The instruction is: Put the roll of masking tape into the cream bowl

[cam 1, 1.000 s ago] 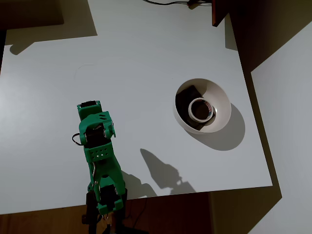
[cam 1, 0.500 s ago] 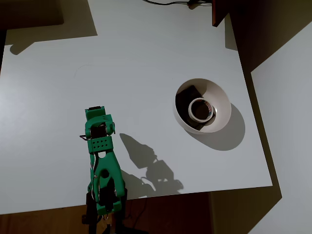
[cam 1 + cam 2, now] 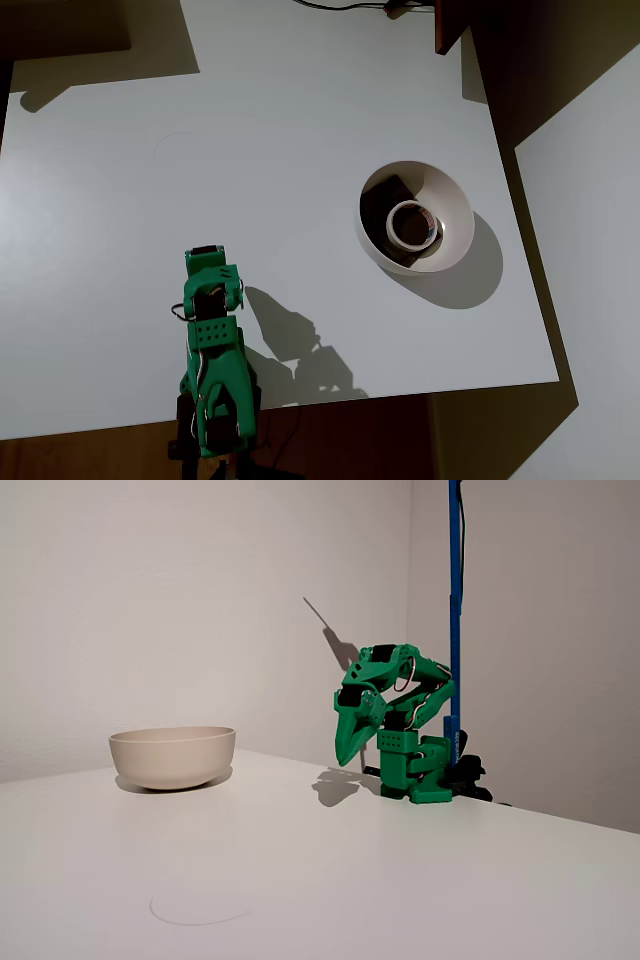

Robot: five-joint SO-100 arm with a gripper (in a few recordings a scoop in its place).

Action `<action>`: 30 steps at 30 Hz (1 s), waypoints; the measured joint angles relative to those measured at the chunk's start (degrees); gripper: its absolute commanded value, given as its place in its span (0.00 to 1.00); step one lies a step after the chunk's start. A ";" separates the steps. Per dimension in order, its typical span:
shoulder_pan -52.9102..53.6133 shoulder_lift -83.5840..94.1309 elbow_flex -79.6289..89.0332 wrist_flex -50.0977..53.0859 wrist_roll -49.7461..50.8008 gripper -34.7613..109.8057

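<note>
The roll of masking tape (image 3: 412, 224) lies in the cream bowl (image 3: 455, 205), well apart from the closed, empty gripper (image 3: 345, 757).

Green arm (image 3: 213, 350) now folded back

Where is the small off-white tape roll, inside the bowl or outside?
Inside: the small off-white tape roll lies flat in the large cream bowl.

The overhead view looks straight down on the bench (image 3: 250, 150); the fixed view watches low across it, both sharing the cream bowl (image 3: 455, 215).
</note>
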 measured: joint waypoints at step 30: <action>1.05 22.41 11.25 20.04 0.35 0.22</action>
